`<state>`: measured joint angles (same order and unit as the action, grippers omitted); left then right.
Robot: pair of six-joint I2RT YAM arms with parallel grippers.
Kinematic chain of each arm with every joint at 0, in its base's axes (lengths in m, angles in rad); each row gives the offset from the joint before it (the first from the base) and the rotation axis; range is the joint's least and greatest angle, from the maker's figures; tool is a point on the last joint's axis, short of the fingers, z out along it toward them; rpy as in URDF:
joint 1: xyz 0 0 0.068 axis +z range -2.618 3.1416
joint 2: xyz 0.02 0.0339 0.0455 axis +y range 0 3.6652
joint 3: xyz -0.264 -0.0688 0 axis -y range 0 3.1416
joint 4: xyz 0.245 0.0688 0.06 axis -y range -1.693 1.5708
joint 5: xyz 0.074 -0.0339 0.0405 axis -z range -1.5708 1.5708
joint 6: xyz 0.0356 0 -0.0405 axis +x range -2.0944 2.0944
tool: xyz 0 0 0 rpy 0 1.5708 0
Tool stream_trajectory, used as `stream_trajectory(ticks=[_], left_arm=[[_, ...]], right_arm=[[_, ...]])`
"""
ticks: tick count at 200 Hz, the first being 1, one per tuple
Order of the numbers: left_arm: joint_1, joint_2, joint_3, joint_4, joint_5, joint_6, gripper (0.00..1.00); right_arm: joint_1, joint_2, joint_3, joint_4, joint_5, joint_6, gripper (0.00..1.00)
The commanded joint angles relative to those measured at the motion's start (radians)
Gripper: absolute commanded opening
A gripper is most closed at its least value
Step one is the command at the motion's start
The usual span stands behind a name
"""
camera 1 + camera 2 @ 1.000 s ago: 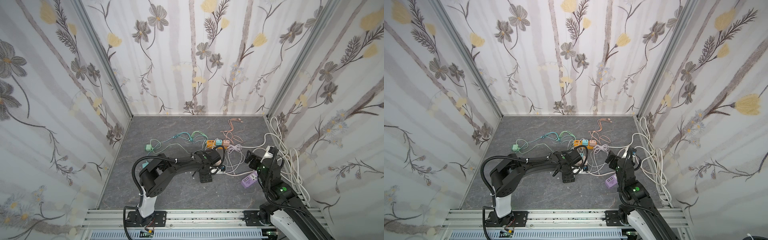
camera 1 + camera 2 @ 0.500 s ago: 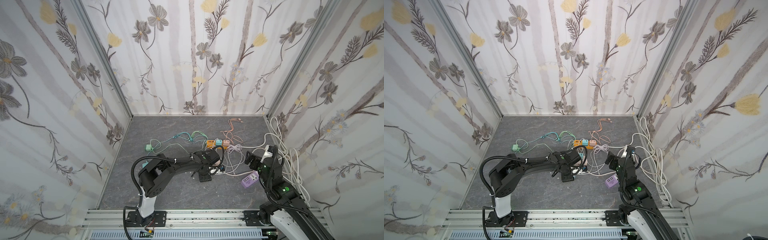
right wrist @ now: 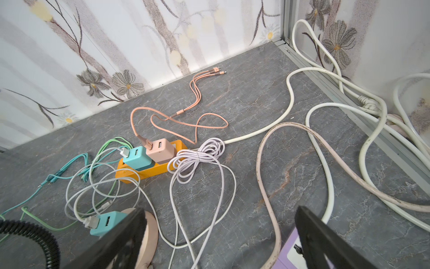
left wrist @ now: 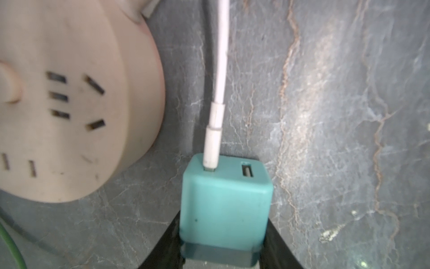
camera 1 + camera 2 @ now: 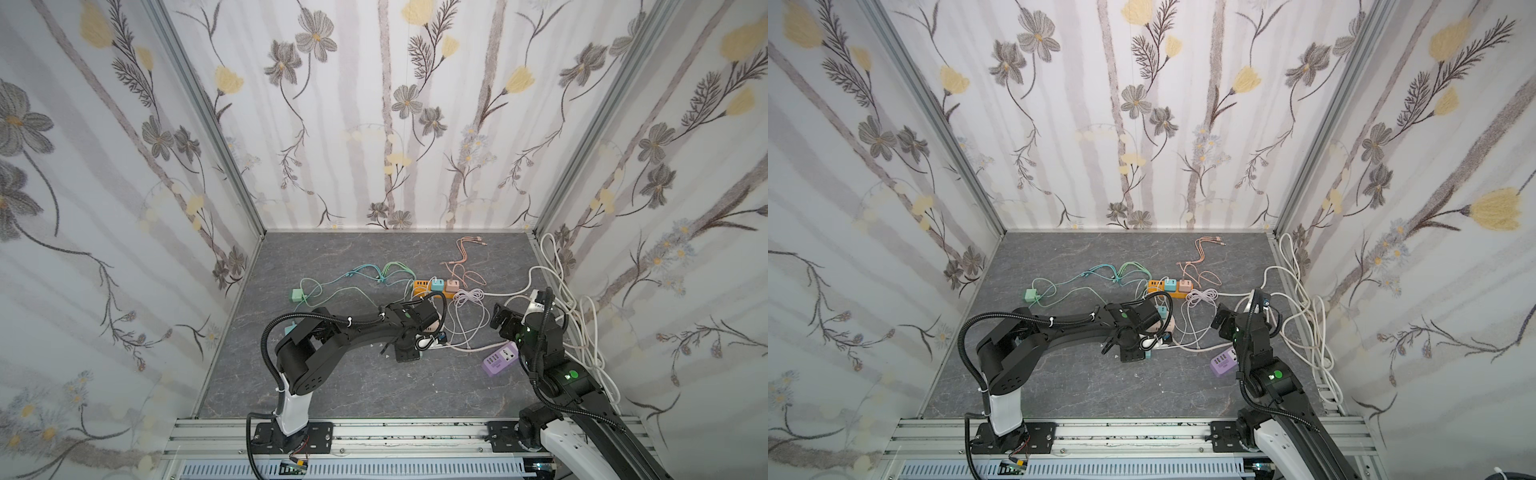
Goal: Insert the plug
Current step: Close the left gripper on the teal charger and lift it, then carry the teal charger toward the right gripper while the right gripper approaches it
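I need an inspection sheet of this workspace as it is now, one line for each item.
Surface: grey marbled table.
Job's things: teal charger beside round pink socket, not inserted.
Clutter: orange power strip carrying two chargers; purple socket block; green charger.
Hands: left hand shut on teal charger; right hand open, empty.
Cables: white cable plugged into teal charger; thick white cords by wall.
Surroundings: floral walls; metal rail.
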<state>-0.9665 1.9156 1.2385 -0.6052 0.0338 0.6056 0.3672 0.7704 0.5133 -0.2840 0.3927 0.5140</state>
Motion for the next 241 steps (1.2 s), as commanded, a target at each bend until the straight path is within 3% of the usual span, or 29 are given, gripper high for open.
stream_trajectory(ticks=[1, 21, 31, 74, 121, 157, 186, 241], left_arm=[[0.003, 0.008, -0.021, -0.028, -0.078, 0.018, 0.40], [0.005, -0.013, -0.038, 0.003, -0.075, 0.008, 0.34], [0.005, -0.029, -0.050, 0.020, -0.068, 0.000, 0.31], [0.011, -0.158, -0.136, 0.101, -0.027, -0.034, 0.00], [0.010, -0.351, -0.241, 0.204, 0.005, -0.074, 0.00], [0.012, -0.464, -0.259, 0.321, 0.007, -0.092, 0.00], [0.015, -0.542, -0.300, 0.461, 0.043, -0.036, 0.00], [0.024, -0.511, -0.227, 0.395, 0.069, 0.050, 0.00]], right_arm=[[0.001, 0.017, 0.027, -0.023, 0.020, -0.018, 0.99], [0.001, 0.029, 0.022, -0.009, -0.016, -0.030, 0.99], [0.001, 0.036, 0.014, 0.016, -0.094, -0.057, 0.99], [0.002, 0.099, 0.013, 0.009, -0.362, -0.031, 0.99], [0.002, 0.160, 0.063, -0.052, -0.641, 0.058, 0.99], [0.017, 0.201, 0.080, 0.003, -0.880, 0.135, 0.95], [0.044, 0.219, 0.096, -0.014, -0.965, 0.123, 0.96], [0.155, 0.230, 0.071, 0.124, -1.044, 0.122, 0.94]])
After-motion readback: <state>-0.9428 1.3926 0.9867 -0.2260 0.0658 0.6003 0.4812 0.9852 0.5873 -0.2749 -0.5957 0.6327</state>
